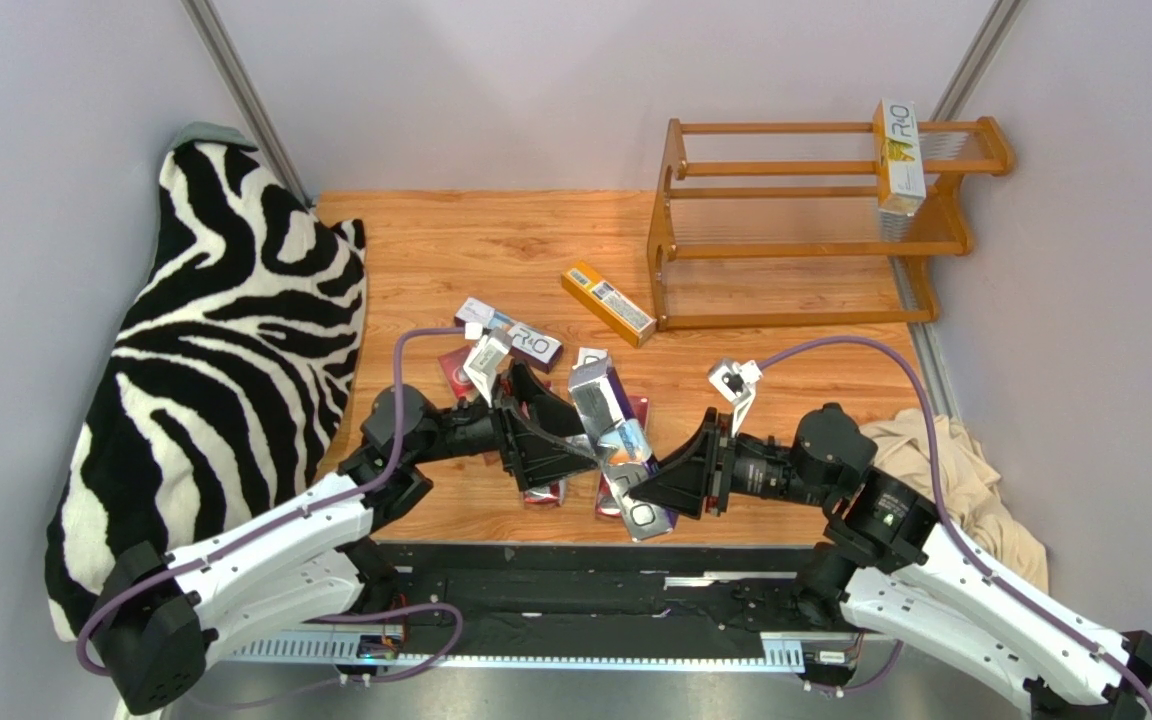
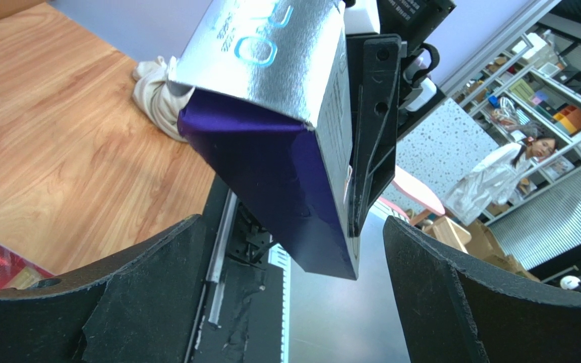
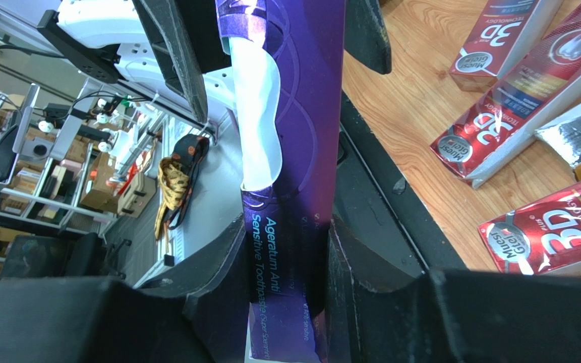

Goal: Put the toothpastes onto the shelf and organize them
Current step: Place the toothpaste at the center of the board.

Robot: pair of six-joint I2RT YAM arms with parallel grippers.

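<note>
My right gripper (image 1: 669, 477) (image 3: 286, 227) is shut on one end of a purple and silver toothpaste carton (image 1: 612, 432) (image 3: 301, 151), held above the table's near edge. My left gripper (image 1: 564, 435) (image 2: 293, 227) stands open around the carton's other end (image 2: 271, 136), with a gap on each side. The wooden shelf (image 1: 808, 225) is at the far right, and a white carton (image 1: 898, 150) stands on its upper tier. An orange carton (image 1: 608, 302) and another purple carton (image 1: 515, 333) lie on the table. Red cartons (image 3: 528, 98) (image 3: 551, 231) lie beside the grippers.
A zebra-print cloth (image 1: 222, 375) is heaped along the table's left side. A beige cloth (image 1: 958, 465) lies at the right edge near my right arm. A black rail runs along the near edge below the grippers.
</note>
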